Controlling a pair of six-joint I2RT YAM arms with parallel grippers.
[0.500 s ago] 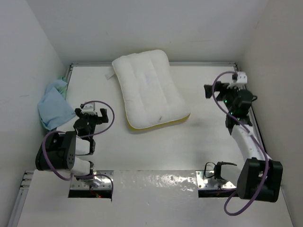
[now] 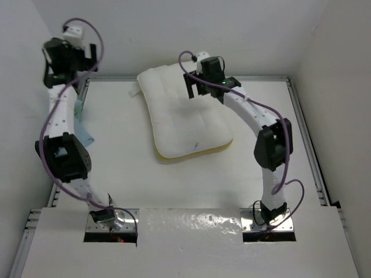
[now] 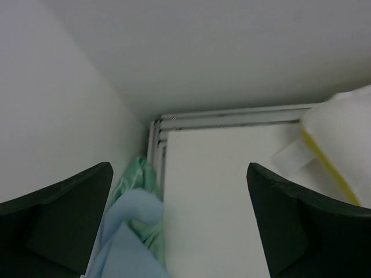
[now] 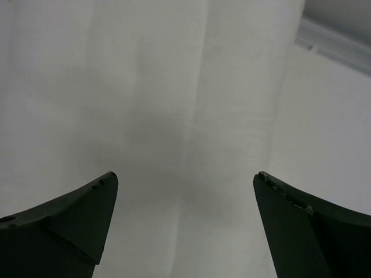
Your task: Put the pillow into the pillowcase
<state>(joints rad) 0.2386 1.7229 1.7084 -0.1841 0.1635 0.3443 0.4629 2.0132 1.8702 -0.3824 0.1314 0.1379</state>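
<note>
- Your left fingers [image 3: 64, 214] stand wide apart with nothing between them. The left gripper [image 2: 65, 66] hangs in the upper left of the overhead view, above the far left corner of the table [image 2: 116, 168].
- Your right fingers [image 4: 301, 226] are likewise spread and empty. The right gripper [image 2: 206, 90] hovers over the upper right corner of the pillow [image 2: 177, 116].
- The pillow lies flat at upper centre, its yellow edge along the lower side.
- The pillowcase [image 3: 136, 226] is bunched by the left wall, blue over green, apart from the pillow.
- A small white tag [image 3: 293, 157] juts from the pillow's edge; any print is too blurred to read.
</note>
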